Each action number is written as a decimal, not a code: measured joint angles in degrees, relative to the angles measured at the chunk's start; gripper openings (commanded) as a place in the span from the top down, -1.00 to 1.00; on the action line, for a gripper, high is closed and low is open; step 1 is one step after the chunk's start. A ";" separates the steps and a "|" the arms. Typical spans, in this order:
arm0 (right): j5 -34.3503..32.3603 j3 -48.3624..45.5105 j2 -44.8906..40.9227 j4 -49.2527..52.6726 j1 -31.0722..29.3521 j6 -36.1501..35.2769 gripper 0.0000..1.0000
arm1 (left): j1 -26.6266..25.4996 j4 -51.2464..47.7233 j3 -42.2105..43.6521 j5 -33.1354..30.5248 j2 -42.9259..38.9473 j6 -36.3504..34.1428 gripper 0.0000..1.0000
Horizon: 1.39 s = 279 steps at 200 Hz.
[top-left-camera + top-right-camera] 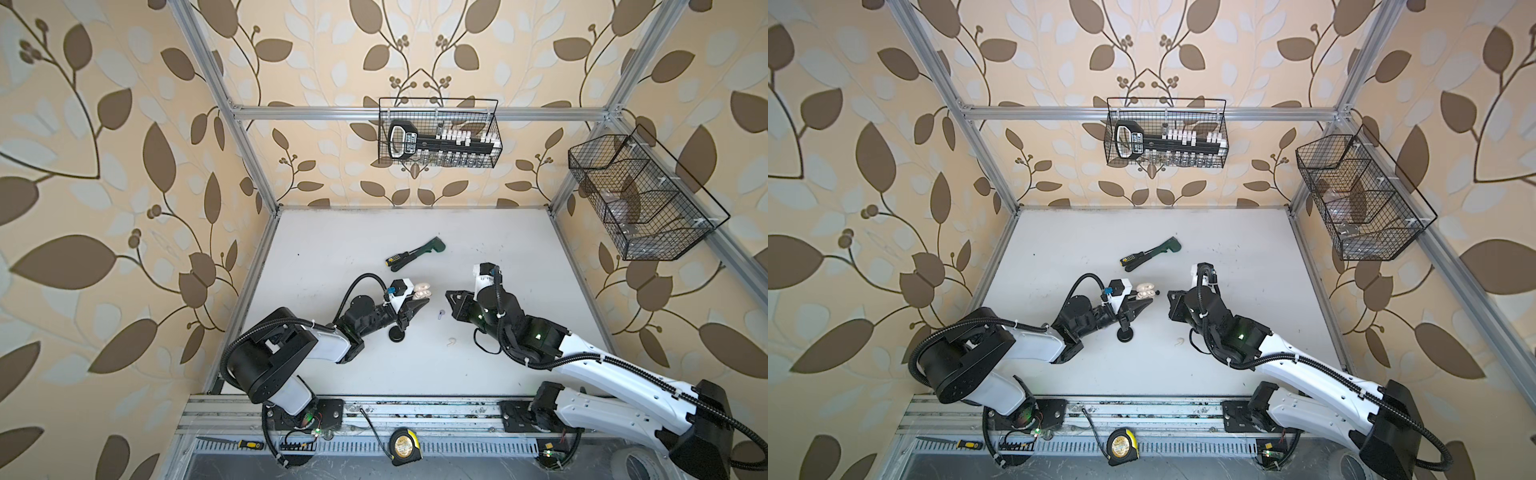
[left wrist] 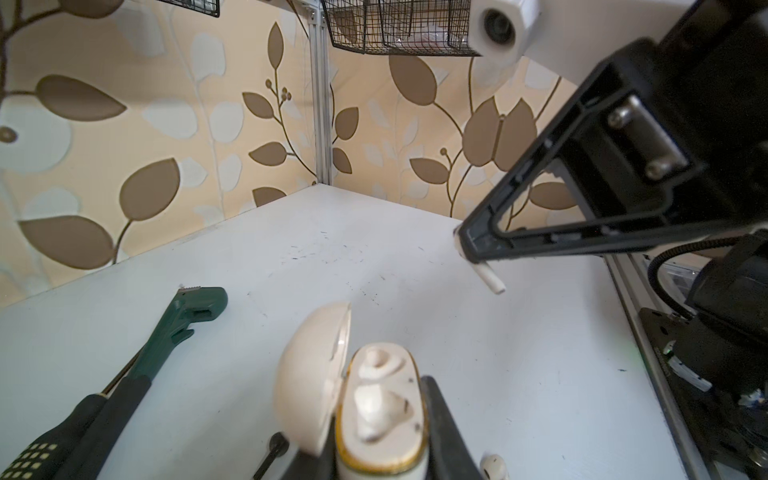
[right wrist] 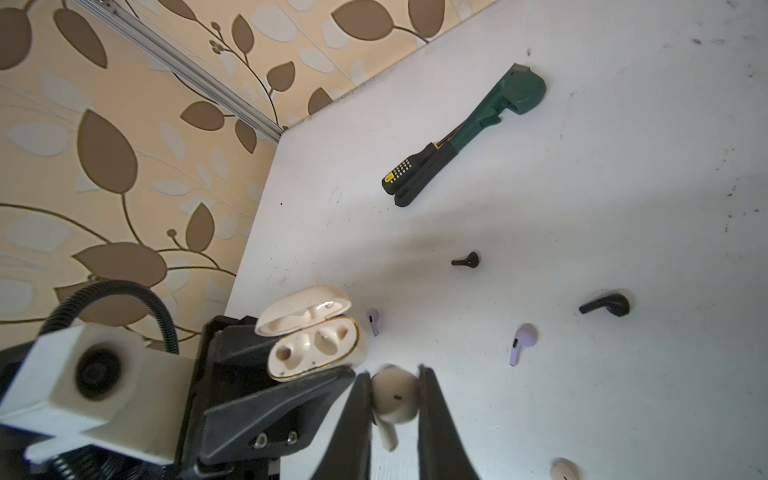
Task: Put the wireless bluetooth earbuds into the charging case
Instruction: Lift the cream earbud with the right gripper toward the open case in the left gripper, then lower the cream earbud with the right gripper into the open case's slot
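Note:
My left gripper (image 2: 382,436) is shut on the cream charging case (image 2: 380,399), which it holds off the table with its lid (image 2: 311,374) swung open. In the right wrist view both sockets of the charging case (image 3: 313,347) look empty. My right gripper (image 3: 395,374) is shut on a cream-white earbud (image 3: 395,399), stem pointing back between the fingers, just beside the case. In both top views the two grippers (image 1: 419,300) (image 1: 449,296) face each other mid-table. On the table lie two black earbuds (image 3: 467,259) (image 3: 606,305), two lilac ones (image 3: 372,320) (image 3: 521,343) and another cream one (image 3: 563,471).
A green wrench (image 1: 428,247) with two black handles lies behind the grippers. A black round object (image 1: 397,334) sits under the left arm. Two wire baskets (image 1: 438,133) (image 1: 640,199) hang on the walls. A tape measure (image 1: 402,446) rests on the front rail.

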<state>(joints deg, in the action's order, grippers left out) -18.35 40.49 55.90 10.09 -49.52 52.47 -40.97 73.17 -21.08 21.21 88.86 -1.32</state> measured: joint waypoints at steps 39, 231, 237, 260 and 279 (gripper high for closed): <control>-1.25 1.57 0.76 -1.38 -1.86 -0.76 0.68 | -1.46 2.21 -0.59 0.63 0.83 0.44 1.00; -14.38 2.49 3.87 -10.97 -10.60 -2.49 0.70 | -5.25 3.45 -2.69 -2.16 0.87 6.12 1.00; -14.60 2.49 4.07 -11.13 -10.73 -2.49 0.69 | -5.27 3.45 -2.69 -2.19 0.87 6.25 1.00; -15.37 2.49 4.85 -11.54 -10.91 -2.36 0.70 | -5.57 3.43 -2.69 -2.23 0.61 6.80 1.00; -15.76 2.49 5.62 -11.67 -10.97 -2.34 0.70 | -5.57 3.43 -2.69 -2.36 -0.11 7.45 1.00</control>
<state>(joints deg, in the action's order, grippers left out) -34.11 42.98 61.52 -1.58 -60.49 50.13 -46.54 76.60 -23.77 18.85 88.75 6.13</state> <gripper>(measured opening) 0.150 0.253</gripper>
